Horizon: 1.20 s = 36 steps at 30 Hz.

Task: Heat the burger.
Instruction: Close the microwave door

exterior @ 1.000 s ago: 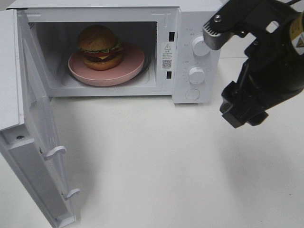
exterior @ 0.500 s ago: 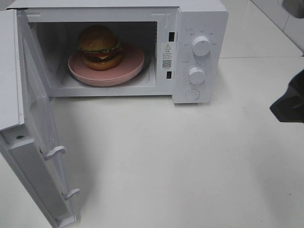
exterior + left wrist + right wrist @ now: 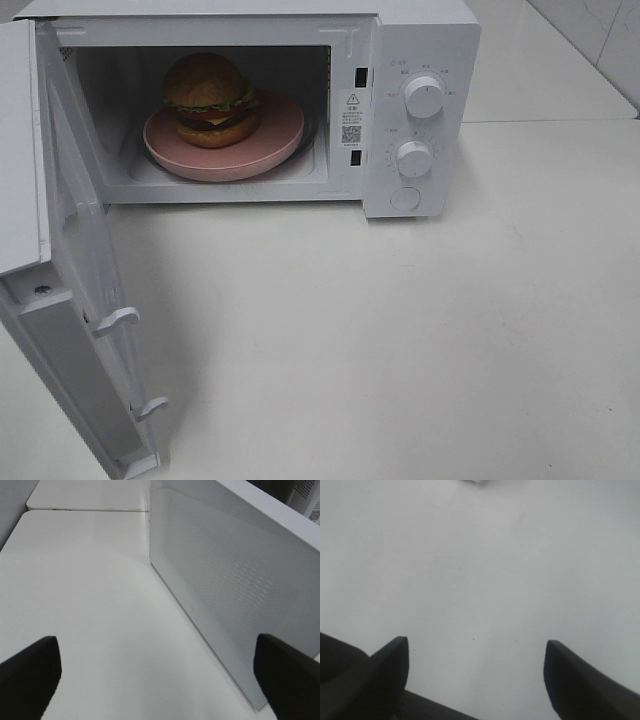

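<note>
1. The burger [image 3: 207, 100] is in neither tool: my left gripper [image 3: 156, 639] hangs with jaws wide and empty, beside the open microwave door [image 3: 225, 580].
2. My right gripper [image 3: 476, 641] points down at the table [image 3: 480, 555], jaws apart, empty.
3. Farthest, the burger sits on the pink plate [image 3: 285, 130] toward its left edge, inside the microwave [image 3: 420, 60].

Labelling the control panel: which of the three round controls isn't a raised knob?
The flat button at the very bottom; the upper knob and lower knob above it stick out.

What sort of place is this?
Probably a mock kitchen bench: a white microwave oven, door open, holding a golden-brown burger on a round pink plate, standing on a plain white table.
</note>
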Motion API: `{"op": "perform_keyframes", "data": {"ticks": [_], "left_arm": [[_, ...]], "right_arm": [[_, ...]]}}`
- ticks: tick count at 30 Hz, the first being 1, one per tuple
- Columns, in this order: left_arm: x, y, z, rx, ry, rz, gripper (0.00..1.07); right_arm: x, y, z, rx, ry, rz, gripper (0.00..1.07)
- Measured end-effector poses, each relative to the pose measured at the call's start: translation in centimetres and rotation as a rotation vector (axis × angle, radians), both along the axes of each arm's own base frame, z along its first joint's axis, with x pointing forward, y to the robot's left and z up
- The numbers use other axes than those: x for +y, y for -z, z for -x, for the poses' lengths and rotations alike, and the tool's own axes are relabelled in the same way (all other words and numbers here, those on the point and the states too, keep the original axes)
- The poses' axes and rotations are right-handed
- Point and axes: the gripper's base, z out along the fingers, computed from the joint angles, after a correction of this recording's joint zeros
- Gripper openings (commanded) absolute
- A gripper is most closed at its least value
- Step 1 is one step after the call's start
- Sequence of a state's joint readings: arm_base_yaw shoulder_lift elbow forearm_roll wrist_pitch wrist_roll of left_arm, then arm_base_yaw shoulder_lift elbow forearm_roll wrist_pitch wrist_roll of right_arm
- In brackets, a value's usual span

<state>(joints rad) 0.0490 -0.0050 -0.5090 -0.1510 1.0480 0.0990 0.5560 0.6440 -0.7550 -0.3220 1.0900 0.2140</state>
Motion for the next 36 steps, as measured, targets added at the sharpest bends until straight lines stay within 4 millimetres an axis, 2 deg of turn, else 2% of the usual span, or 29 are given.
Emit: {"op": "perform_keyframes", "data": {"ticks": [5, 7, 13, 27, 32, 36], "left_arm": [[0.0, 0.0, 0.0, 0.0, 0.0, 0.0, 1.0], [0.0, 0.0, 0.0, 0.0, 0.0, 0.0, 1.0], [0.0, 0.0, 0.0, 0.0, 0.0, 0.0, 1.0], [0.0, 0.0, 0.0, 0.0, 0.0, 0.0, 1.0], [0.0, 0.0, 0.0, 0.0, 0.0, 0.0, 1.0], [0.0, 0.0, 0.0, 0.0, 0.0, 0.0, 1.0]], "right_arm": [[-1.1, 0.7, 0.7, -0.037, 0.07, -0.018, 0.7], [-2.4, 2.0, 2.0, -0.106, 0.154, -0.046, 0.7], [-3.5, 3.8, 3.9, -0.189, 0.252, -0.091, 0.7], [-4.2, 3.2, 8.3, -0.462, 0.358, -0.214, 0.7], [-4.2, 3.2, 9.5, -0.525, 0.347, -0.248, 0.7], [-3.9, 3.5, 9.7, -0.494, 0.352, -0.276, 0.69]]}}
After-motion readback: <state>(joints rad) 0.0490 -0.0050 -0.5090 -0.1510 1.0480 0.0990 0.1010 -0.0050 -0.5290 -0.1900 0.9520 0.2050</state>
